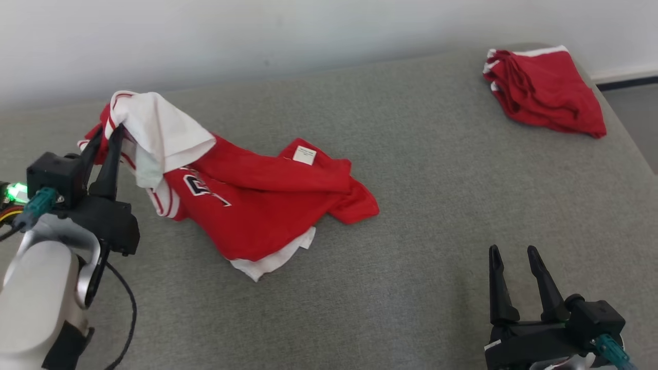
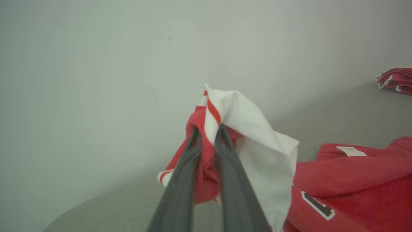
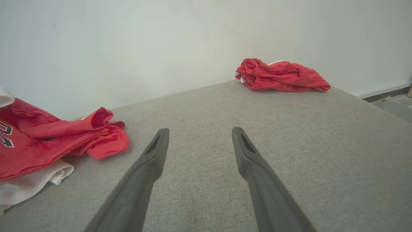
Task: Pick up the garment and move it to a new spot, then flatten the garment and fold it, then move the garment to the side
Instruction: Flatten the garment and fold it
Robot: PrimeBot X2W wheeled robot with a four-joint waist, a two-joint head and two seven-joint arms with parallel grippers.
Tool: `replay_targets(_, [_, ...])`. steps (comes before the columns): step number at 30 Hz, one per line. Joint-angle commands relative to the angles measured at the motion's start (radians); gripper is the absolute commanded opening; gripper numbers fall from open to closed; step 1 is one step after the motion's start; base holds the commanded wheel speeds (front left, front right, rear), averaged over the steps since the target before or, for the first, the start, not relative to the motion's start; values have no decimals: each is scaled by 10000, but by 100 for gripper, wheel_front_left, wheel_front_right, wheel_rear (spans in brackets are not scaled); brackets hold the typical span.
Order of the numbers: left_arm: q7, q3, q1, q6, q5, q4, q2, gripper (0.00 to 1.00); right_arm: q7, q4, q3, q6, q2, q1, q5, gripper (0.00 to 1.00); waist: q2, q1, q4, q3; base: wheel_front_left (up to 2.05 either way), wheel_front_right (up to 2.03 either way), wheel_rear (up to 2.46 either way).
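**Head view:** the left gripper (image 1: 109, 131), at the left edge over the pale-grey woven upholstered surface (image 1: 437, 205), has its two long dark fingers (image 1: 114, 154) clenched on a bunched corner of the red-and-white sports jersey (image 1: 257, 200) and holds that corner raised above the surface. A white inner panel with red-striped trim drapes over the fingertips. The rest of the jersey trails rightward and lies crumpled on the surface, left of centre, with dark lettering outlined in white on its front, a small white sewn-in label (image 1: 304, 154) near its far edge and a white layer showing beneath its near hem. The right gripper (image 1: 513, 250), at the lower right, hovers over bare upholstery well apart from the jersey, fingers spread wide and grasping nothing. A second, loosely folded red garment with white trim (image 1: 547, 90) lies at the far right corner of the surface, near the plain white wall (image 1: 257, 36). **Left wrist view:** the left gripper (image 2: 208, 129) pinches red cloth and the striped edge between nearly closed fingers; the jersey (image 2: 354, 180) body lies at lower right. **Right wrist view:** the right gripper (image 3: 200, 130) points across the surface, with the jersey (image 3: 38, 141) at left and the folded garment (image 3: 280, 75) at the far edge.
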Motion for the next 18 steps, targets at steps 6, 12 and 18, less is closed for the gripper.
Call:
replay_targets(6, [-270,-278,-820,-155,-76,2325,-58,100,3,106,-58,-26,56,-160,34,100,-1,-1,-538,425,0,0,0])
replay_targets(12, [-738,-390,-684,-232,-205,3044,-139,100,3,132,-104,-26,77,78,-45,100,-1,-1,-126,18,0,0,0])
replay_targets(18, [-898,-366,-52,-231,-335,2942,47,100,3,164,-113,-26,85,295,-27,100,-1,-1,424,-426,0,0,0])
